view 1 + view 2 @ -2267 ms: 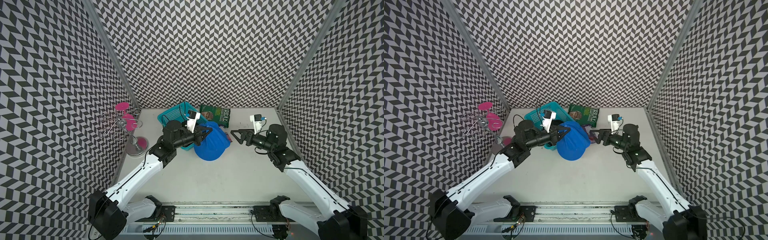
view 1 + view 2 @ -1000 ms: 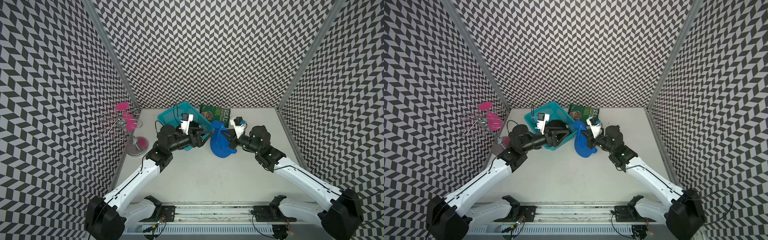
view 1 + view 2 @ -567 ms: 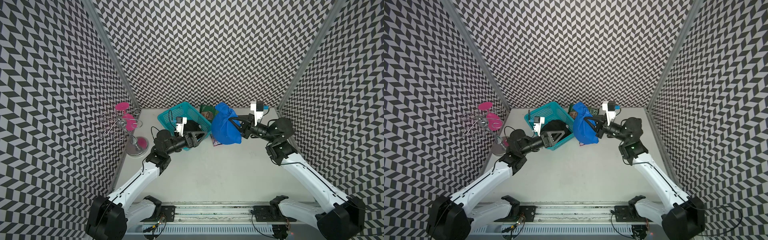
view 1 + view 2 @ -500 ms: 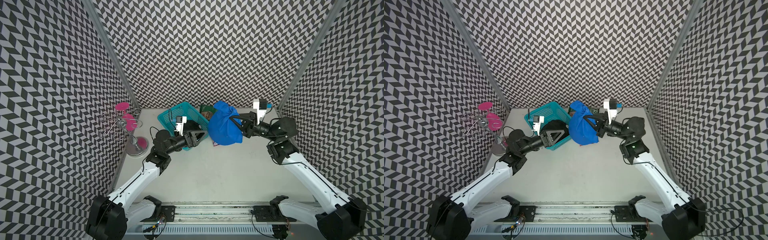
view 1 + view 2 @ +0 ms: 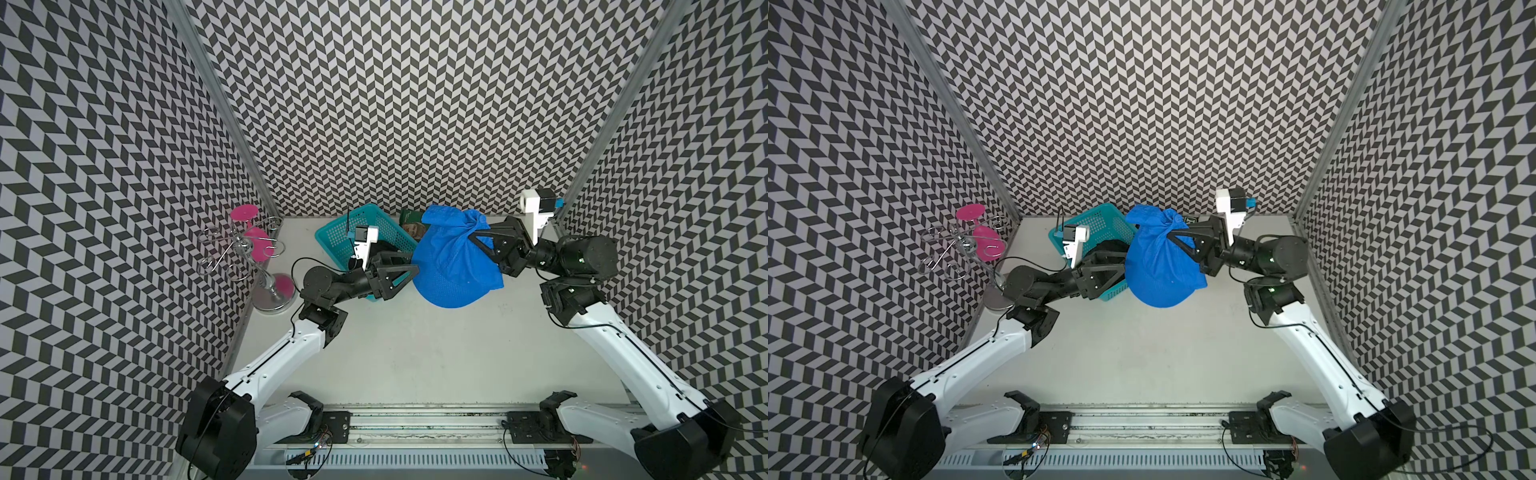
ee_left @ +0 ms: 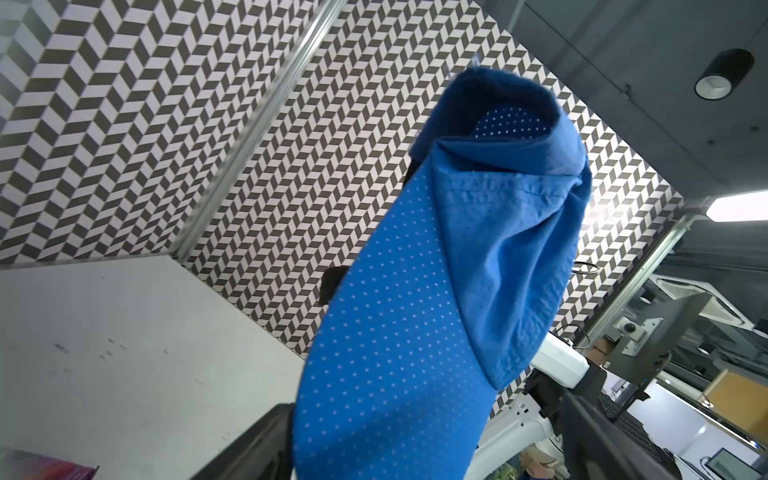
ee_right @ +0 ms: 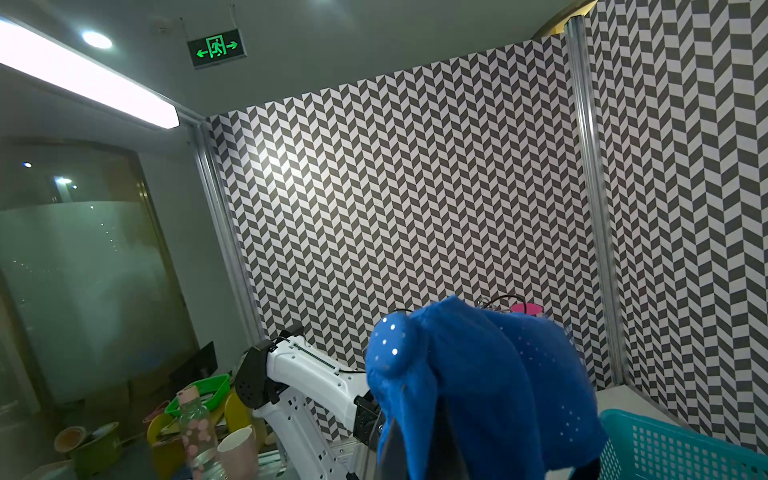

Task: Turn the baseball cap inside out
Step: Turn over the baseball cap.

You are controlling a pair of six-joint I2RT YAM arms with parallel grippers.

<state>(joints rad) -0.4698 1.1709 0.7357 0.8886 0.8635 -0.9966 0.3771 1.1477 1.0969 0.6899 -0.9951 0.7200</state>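
Note:
The blue baseball cap (image 5: pixel 453 266) (image 5: pixel 1163 266) hangs bunched in the air above the back of the table. My right gripper (image 5: pixel 472 238) (image 5: pixel 1169 237) is shut on a gathered fold of its fabric near the top. In the right wrist view the cap (image 7: pixel 478 382) drapes over the shut gripper (image 7: pixel 419 449). My left gripper (image 5: pixel 409 270) (image 5: pixel 1121 270) stands open at the cap's left edge. In the left wrist view the dotted cloth (image 6: pixel 415 311) hangs between the spread fingers (image 6: pixel 257 449), and I cannot tell whether they touch it.
A teal basket (image 5: pixel 361 232) (image 7: pixel 673 449) stands at the back, behind the left gripper. A green snack bag (image 5: pixel 411 222) lies partly hidden behind the cap. A wire rack with pink discs (image 5: pixel 249 249) stands by the left wall. Patterned walls close three sides.
Over the last second the right gripper has lifted the cap off the table and carried it up and back. The left gripper has opened beside the basket.

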